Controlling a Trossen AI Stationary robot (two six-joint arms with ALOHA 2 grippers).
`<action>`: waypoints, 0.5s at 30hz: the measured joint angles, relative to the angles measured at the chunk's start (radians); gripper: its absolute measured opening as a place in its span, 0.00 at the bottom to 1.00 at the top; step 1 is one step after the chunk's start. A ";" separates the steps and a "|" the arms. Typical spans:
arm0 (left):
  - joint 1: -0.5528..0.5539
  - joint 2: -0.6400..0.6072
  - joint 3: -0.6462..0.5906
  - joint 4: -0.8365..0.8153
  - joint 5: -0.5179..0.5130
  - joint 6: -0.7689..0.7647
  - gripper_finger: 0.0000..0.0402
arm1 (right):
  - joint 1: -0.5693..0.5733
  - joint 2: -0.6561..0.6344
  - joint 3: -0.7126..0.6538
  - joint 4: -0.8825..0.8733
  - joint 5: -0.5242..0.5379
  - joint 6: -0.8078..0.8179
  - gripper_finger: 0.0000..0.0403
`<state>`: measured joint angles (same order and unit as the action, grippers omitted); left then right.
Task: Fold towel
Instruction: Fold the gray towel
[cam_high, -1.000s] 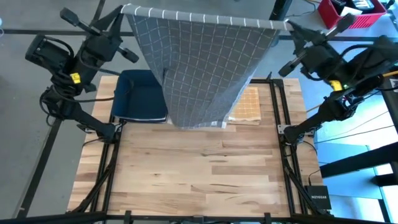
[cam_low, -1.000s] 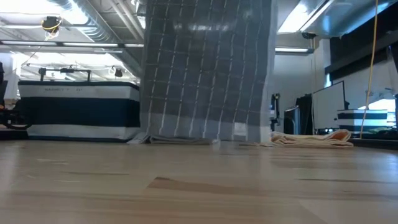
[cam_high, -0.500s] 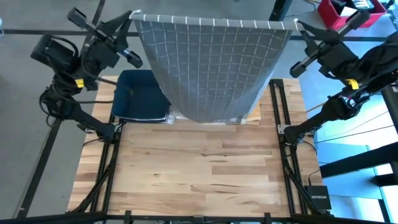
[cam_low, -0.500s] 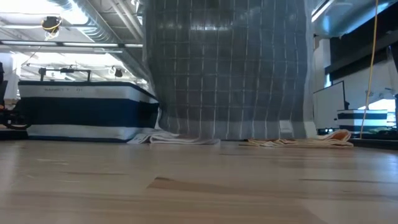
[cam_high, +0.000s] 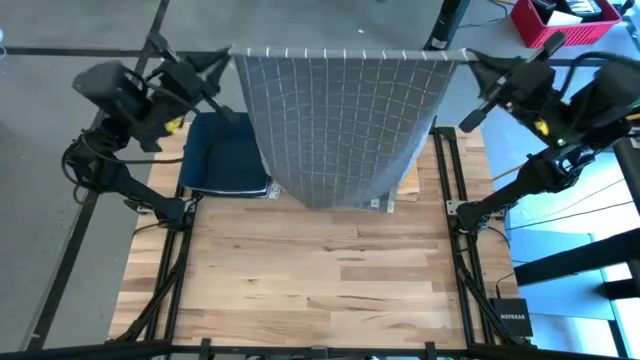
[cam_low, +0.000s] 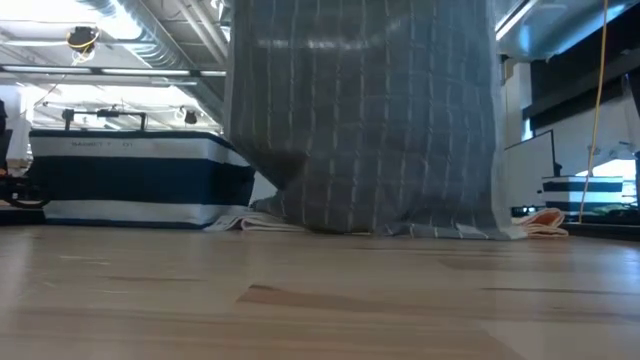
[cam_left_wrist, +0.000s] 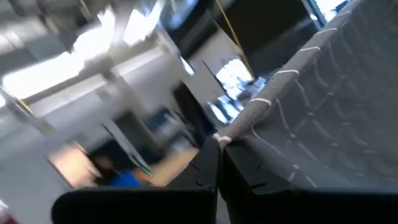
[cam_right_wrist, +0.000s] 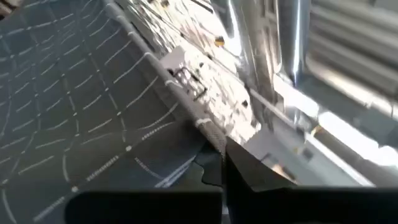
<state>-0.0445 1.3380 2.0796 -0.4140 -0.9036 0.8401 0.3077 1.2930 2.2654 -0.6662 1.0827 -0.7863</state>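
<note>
table (cam_high: 330, 270): bare wood planks nearest me, dark frame rails down both sides.
towel hem (cam_low: 400, 228): bottom edge just brushing the tabletop at the far half, slightly bunched on one side.
towel (cam_high: 340, 125): grey with a thin white grid, hanging as a sheet from its top edge, stretched taut between the two arms, reaching down to the table.
left gripper (cam_high: 225, 58): clamped tight on the towel's top corner on its side, fingers pinched together with cloth between them; wrist view confirms the corner (cam_left_wrist: 249, 115) caught at the fingertips.
right gripper (cam_high: 468, 58): same on the opposite top corner, fingers closed on the fabric; the wrist view shows the white-stitched edge (cam_right_wrist: 205, 127) running into the pinch.
navy bin (cam_high: 225, 155): dark blue and white striped fabric bin standing on the table's far left, partly behind the hanging towel.
tan cloth (cam_high: 408, 182): light piece on the far right, mostly hidden by the towel, only an edge showing.
red bin (cam_high: 560, 18): beyond the table, behind the right arm.
</note>
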 joint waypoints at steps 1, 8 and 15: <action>-0.013 -0.001 0.000 -0.057 -0.007 -0.080 0.00 | 0.001 0.003 0.000 -0.038 0.005 0.055 0.00; -0.175 -0.024 0.002 -0.371 0.038 -0.553 0.00 | 0.115 0.035 0.003 -0.238 -0.002 0.375 0.00; -0.396 -0.036 0.002 -0.384 0.223 -0.780 0.00 | 0.365 0.102 0.001 -0.157 0.056 0.363 0.00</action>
<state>-0.4406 1.3021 2.0819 -0.7984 -0.6809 0.0598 0.6727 1.3951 2.2665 -0.8227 1.1385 -0.4231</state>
